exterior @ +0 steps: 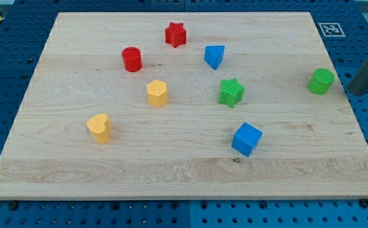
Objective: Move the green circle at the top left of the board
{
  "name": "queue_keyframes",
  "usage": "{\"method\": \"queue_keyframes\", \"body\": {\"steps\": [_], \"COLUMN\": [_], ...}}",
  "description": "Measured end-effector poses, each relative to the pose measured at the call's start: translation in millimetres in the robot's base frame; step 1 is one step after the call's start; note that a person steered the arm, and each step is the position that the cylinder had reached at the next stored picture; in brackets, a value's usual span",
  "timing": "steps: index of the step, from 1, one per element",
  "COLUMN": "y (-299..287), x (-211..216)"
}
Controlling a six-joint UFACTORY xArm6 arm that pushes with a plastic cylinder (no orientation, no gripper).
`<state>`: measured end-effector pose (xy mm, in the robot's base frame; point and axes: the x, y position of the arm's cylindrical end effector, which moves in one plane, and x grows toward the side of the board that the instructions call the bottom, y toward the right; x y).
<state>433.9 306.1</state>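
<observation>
Camera view: my tip point(357, 92) sits right of the smooth green circle point(321, 82) on the wooden board point(171, 171).

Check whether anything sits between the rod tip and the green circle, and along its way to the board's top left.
Nothing separates my tip from the green circle; it sits just right of it. Toward the top left, the blue block and red star lie near the path.

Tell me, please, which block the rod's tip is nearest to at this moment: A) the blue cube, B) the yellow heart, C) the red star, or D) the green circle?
D: my tip sits just off the board's edge on the view's right, right beside the green circle, with a small gap between them, while every other block lies farther toward the view's left.
</observation>
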Motion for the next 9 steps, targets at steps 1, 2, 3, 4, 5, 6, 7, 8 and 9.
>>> {"method": "queue_keyframes", "body": {"steps": [1, 2, 3, 4, 5, 6, 7, 8, 9], "y": [-12.1, -24.6, -39.8, -40.5, -40.5, -41.6, -43.5, -58.5, -72.3], "x": [0.0, -0.7, -20.3, -22.9, -22.9, -23.1, -23.5, -38.1, -57.7]}}
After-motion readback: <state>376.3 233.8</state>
